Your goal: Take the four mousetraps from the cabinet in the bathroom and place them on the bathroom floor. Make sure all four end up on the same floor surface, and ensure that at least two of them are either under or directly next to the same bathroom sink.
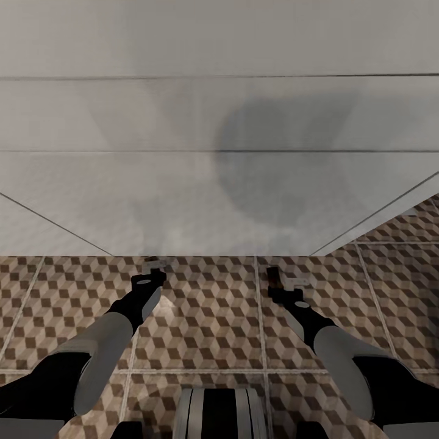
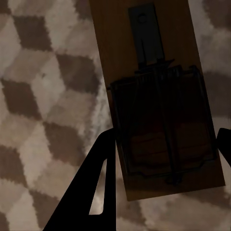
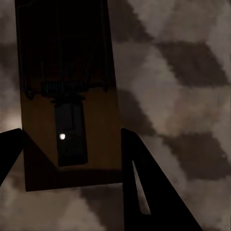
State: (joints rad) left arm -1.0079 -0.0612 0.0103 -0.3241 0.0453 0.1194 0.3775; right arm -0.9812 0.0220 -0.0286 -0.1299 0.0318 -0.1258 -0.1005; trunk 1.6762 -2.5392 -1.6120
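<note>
Both arms are stretched forward over the bathroom floor (image 1: 201, 317), close to a pale grey wall (image 1: 183, 183). In the left wrist view, a mousetrap (image 2: 159, 106) is seen between the dark fingers (image 2: 98, 178) of the left gripper (image 1: 153, 268); the jaws are closed against its edges. In the right wrist view, a second mousetrap (image 3: 70, 110) is pinched in the same way by the right gripper (image 1: 286, 281). Under both boards the cube-patterned tiles are seen.
</note>
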